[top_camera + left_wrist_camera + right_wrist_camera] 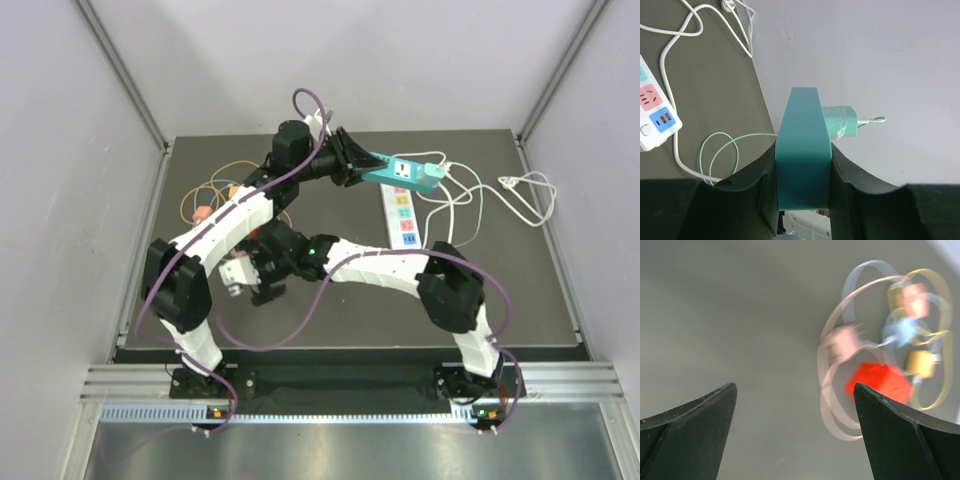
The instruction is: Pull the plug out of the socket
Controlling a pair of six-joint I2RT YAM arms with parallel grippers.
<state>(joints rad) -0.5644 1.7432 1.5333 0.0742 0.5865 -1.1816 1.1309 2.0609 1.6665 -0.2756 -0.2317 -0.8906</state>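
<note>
My left gripper (358, 165) is shut on a teal socket block (400, 173) and holds it in the air over the back of the dark mat. In the left wrist view the socket (802, 135) sits clamped between my fingers. A light teal plug (839, 122) sticks in its right side, with a pale green cable (715, 150) looping down to the mat. The plug also shows in the top view (436, 172). My right gripper (250, 280) is open and empty over the left middle of the mat; its view (794, 387) shows mat and looped cables between the fingers.
A white power strip (400, 215) lies on the mat below the held socket, also in the left wrist view (655, 115). White cables (505, 195) trail right. A cluster of small coloured plugs and looped cables (215, 195) lies at left, blurred in the right wrist view (879, 381).
</note>
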